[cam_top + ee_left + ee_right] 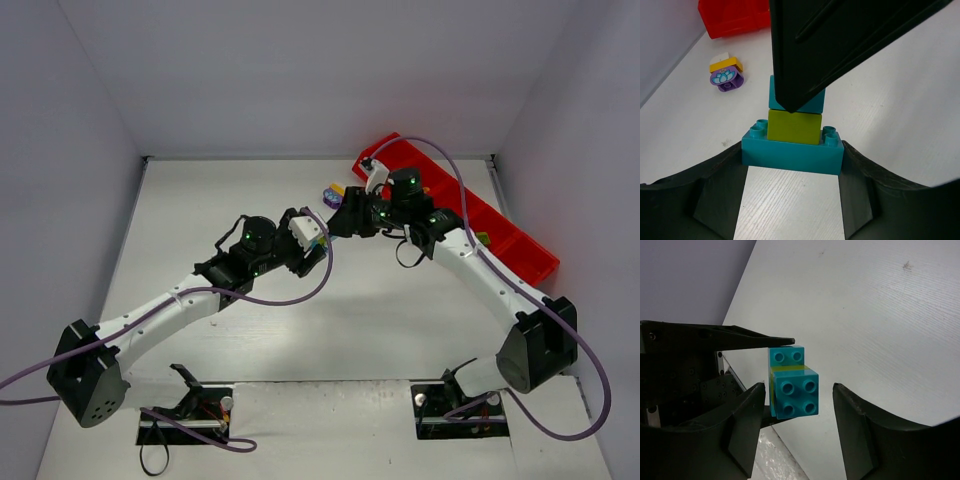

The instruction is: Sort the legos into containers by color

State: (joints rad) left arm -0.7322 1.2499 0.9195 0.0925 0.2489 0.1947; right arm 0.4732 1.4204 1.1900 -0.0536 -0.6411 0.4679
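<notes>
My left gripper point(792, 159) is shut on the wide cyan base brick point(792, 152) of a small lego stack. A lime green brick point(793, 127) sits on that base, and a cyan brick point(795, 397) is on top. My right gripper point(799, 390) is open, with a finger on each side of the top cyan brick and a gap on both sides. In the top view the two grippers, left point(322, 240) and right point(345, 222), meet at the table's middle, left of the red tray point(500, 232).
A purple brick with a flower print point(726, 79) and an orange-yellow brick point(726, 64) lie on the table near the tray's end point(735, 20). They also show in the top view point(333, 192). A lime green brick point(483, 238) lies in one tray compartment.
</notes>
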